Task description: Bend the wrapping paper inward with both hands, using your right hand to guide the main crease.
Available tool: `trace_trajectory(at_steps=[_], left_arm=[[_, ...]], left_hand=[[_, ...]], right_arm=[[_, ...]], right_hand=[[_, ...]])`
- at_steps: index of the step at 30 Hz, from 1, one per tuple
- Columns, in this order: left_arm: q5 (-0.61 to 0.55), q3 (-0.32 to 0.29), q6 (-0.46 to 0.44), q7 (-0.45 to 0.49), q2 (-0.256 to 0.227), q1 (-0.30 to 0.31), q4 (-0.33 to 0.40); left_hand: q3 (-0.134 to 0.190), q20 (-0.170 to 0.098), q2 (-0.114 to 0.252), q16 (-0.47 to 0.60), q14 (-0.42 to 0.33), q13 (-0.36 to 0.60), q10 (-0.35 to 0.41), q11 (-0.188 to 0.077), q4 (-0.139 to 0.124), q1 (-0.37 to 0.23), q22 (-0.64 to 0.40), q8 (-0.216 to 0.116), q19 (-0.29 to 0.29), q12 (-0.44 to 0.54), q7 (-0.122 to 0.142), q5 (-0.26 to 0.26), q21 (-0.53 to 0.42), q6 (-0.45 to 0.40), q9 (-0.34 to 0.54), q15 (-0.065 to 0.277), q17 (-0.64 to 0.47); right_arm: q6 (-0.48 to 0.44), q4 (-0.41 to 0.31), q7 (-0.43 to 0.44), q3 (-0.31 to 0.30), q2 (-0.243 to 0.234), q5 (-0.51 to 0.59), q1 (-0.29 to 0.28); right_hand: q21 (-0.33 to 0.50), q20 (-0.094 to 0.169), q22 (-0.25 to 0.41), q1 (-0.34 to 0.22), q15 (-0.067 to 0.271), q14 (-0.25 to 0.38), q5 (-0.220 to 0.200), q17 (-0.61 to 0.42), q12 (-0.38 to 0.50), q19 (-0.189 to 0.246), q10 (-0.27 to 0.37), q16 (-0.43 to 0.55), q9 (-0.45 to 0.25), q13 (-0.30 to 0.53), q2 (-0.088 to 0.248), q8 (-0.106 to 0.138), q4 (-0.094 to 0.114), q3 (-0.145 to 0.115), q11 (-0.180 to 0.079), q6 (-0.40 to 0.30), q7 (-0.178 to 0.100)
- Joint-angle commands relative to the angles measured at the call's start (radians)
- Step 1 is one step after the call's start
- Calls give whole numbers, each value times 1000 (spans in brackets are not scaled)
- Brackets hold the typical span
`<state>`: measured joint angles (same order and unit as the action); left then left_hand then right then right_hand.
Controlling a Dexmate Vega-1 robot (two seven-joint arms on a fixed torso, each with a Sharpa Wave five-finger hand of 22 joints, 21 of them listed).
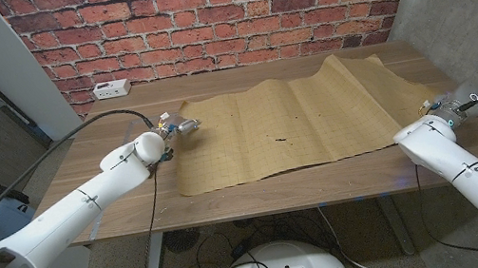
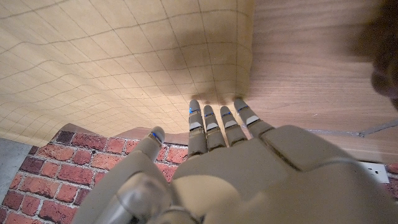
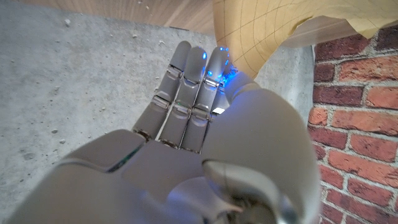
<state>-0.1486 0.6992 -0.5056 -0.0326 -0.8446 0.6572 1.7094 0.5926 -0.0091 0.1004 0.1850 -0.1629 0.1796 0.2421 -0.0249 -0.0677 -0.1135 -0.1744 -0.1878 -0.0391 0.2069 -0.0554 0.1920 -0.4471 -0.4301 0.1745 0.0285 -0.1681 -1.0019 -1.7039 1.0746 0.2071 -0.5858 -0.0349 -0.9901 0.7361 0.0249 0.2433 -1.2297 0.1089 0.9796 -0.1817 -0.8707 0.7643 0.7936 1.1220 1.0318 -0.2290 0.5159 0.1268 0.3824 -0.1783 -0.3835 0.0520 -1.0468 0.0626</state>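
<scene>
I have the wrapping paper (image 1: 300,124) spread across the desk (image 1: 132,185). My left hand (image 2: 230,155) sits at its left edge, fingers (image 2: 214,118) straight and together, tips at the sheet, holding nothing. My right hand (image 3: 205,124) waits past the right edge, fingers extended, empty. I should slip both under the edges, lift evenly, then let the right lead the crease.

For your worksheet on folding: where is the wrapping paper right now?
In the head view the wrapping paper lies spread across the wooden table, between the left hand at its left edge and the right hand.
</scene>
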Motion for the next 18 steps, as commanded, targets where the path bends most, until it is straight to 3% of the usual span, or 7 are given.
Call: trace_trajectory(at_steps=[1,11,18], left_arm=[[0,6,24,-11,4,-14,-23],[-3,7,39,-16,6,-18,-33],[-3,5,45,-18,6,-17,-35]], left_hand=[[0,-1,2,-3,0,4,1,-1,-6,12,-2,1,-13,-1,0,3,3,3,5,1,-2],[0,0,2,-4,1,4,1,-1,-6,13,-2,1,-14,-3,-1,4,6,4,5,1,-2],[0,0,2,-4,1,4,1,-3,-6,13,-2,2,-14,-3,-1,4,8,5,5,1,-2]], right_arm=[[123,-78,38,33,-20,95,-47],[178,-111,42,83,-14,214,-39],[211,-123,42,96,15,296,-36]], right_hand=[[12,-2,0,2,65,54,-8,-12,14,6,17,-1,-108,16,-20,20,7,-4,2,-66,39],[27,-3,-5,8,63,60,-20,-36,27,2,21,-6,-122,36,-35,31,12,-10,3,-82,46],[34,-5,-7,11,64,64,-24,-49,31,-1,28,-8,-129,38,-41,34,13,-15,3,-85,46]])
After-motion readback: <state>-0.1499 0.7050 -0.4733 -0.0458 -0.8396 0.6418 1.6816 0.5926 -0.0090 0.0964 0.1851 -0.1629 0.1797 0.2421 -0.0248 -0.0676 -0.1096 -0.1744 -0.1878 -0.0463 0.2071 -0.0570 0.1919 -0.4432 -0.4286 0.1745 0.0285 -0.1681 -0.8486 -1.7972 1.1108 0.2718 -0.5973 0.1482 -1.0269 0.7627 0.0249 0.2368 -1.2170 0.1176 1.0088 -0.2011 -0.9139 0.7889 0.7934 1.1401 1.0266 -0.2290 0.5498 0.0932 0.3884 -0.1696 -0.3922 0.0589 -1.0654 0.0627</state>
